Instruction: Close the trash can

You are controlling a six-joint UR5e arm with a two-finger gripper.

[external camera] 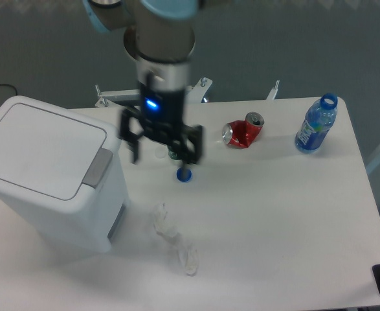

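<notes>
The trash can (44, 159) is a big white bin at the table's left, and its flat lid lies down level on the body. A grey latch panel (98, 168) shows on its front edge. My gripper (165, 154) hangs blurred to the right of the bin, apart from it, over the middle of the table. Its fingers (135, 148) stand wide apart with nothing held between them.
A blue bottle cap (184, 175) lies just below the gripper, and a small clear bottle is mostly hidden behind it. A crushed red can (243, 133) and a blue bottle (316, 126) sit to the right. Crumpled clear wrappers (165, 221) lie toward the front.
</notes>
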